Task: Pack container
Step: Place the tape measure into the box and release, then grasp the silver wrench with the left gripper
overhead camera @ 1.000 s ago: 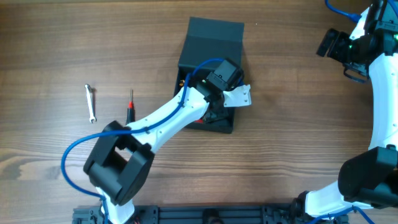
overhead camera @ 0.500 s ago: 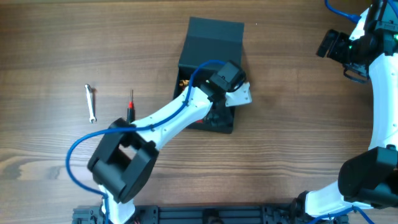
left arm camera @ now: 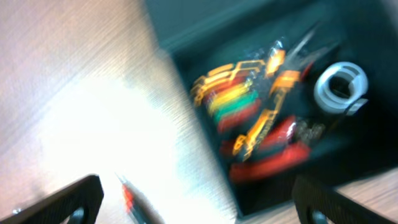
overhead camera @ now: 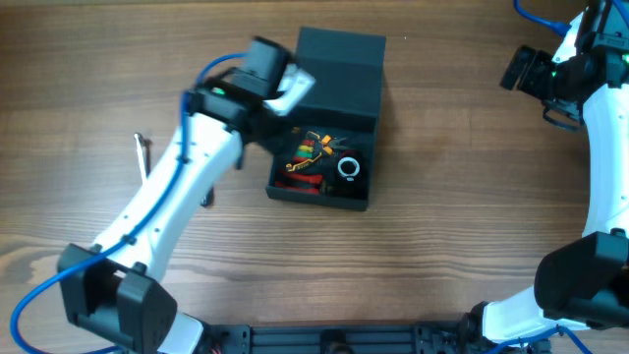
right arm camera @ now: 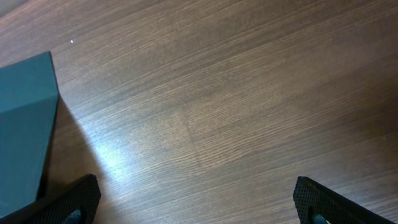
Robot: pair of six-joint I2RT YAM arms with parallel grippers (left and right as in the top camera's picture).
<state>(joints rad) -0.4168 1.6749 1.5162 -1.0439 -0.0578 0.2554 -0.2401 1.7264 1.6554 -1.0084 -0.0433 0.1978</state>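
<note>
The container is a dark teal-grey box in the middle of the table, with its flap lid folded back. Inside lie red-handled pliers, a yellow, green and orange bundle and a silver ring. My left gripper hangs open and empty over the table, just left of the container's left wall. A red-handled screwdriver shows blurred between its fingers. Far to the right, my right gripper is open over bare wood, and the container's lid shows at the left edge of its view.
A small silver wrench lies on the wooden table left of my left arm, partly covered by it. The arms' bases stand along the front edge.
My left gripper opened, rose out of the container and swung left, uncovering the tools inside. The right arm has not moved.
</note>
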